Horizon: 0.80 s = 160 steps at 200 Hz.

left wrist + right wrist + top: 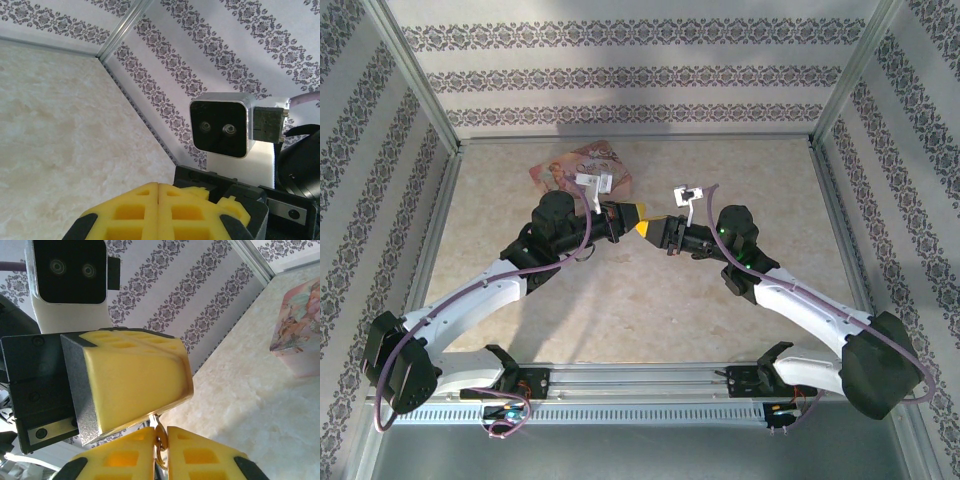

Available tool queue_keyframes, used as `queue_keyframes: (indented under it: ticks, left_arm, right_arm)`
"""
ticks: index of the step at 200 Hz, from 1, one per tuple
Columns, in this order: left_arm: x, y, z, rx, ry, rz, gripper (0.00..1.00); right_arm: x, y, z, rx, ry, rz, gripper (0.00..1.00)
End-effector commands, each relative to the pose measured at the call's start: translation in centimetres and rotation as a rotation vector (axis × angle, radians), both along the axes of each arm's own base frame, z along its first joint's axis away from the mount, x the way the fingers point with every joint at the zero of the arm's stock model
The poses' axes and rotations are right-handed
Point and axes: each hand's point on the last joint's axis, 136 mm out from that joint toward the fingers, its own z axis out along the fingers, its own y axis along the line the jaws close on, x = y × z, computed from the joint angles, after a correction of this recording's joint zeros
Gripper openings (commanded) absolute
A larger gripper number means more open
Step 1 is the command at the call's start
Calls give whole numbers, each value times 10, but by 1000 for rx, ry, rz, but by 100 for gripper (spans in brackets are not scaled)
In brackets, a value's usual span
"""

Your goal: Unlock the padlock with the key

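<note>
Marble-look tabletop point(620, 300) — right gripper point(161, 431) pinches brass key ring point(160, 447) directly ahead — just under pressed-together left gripper point(635, 213).

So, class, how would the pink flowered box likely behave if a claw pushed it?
The box rests flat on the table, so it would probably slide, not roll. It looks like printed card, so likely light. Its edges look soft; a hard squeeze might dent it.

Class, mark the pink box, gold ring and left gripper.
pink box point(300, 325): right wrist view, printed face.
gold ring point(158, 440): right wrist view, visible loop.
left gripper point(158, 186): left wrist view, fingertip seam.
</note>
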Motion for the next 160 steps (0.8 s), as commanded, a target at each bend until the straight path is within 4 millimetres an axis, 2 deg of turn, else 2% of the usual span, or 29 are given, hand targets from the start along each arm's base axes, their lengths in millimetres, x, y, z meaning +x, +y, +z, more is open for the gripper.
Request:
queue_keyframes:
  ticks: [1,12,43,71,94,121,160]
  left_arm:
    - [-4,2,14,-34,-46,-1,0]
    - [-4,2,13,-33,-44,-1,0]
    - [-4,5,15,-31,-53,13,1]
    - [-5,10,19,-24,-72,33,16]
    - [-4,17,20,-2,-84,68,38]
    - [6,39,19,48,-72,167,59]
    - [28,73,5,151,-8,293,69]
  right_arm:
    - [-7,4,15,28,-53,32,6]
    - [-6,4,15,29,-53,29,0]
    - [-7,3,13,22,-51,25,0]
    - [-6,0,7,-1,-46,11,0]
    - [-5,-3,1,-24,-39,-3,0]
    - [-4,-9,-12,-88,-32,-36,0]
    - [-3,-28,-36,-230,-17,-122,0]
